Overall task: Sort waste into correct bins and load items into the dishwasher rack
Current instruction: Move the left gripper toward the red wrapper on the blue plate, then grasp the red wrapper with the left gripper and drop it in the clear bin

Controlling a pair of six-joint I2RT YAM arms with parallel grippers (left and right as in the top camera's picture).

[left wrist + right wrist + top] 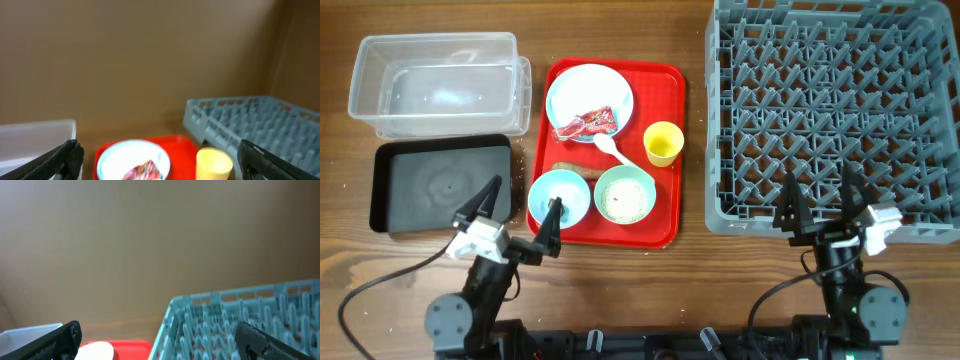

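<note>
A red tray (pixel 660 215) holds a pale blue plate (pixel 582 88) with the red shiny wrapper (pixel 588 123), a white spoon (pixel 610 150), a yellow cup (pixel 663 143), an orange-brown food piece (pixel 570 169), a light blue bowl (pixel 558 197) and a mint bowl with rice (pixel 625 194). The clear tub (pixel 435 82) and black tray (pixel 440 185) lie left. The grey rack (pixel 830 110) is right. My left gripper (pixel 517 215) is open and empty in front of the trays. My right gripper (pixel 817 205) is open and empty at the rack's near edge. The plate (pixel 133 159), wrapper (pixel 142 171) and cup (pixel 213 162) show in the left wrist view.
The rack (pixel 240 325) fills the lower right of the right wrist view, with the red tray (pixel 130 347) at its left. Cables run from both arm bases at the table's front edge. Bare wood lies between the red tray and the rack.
</note>
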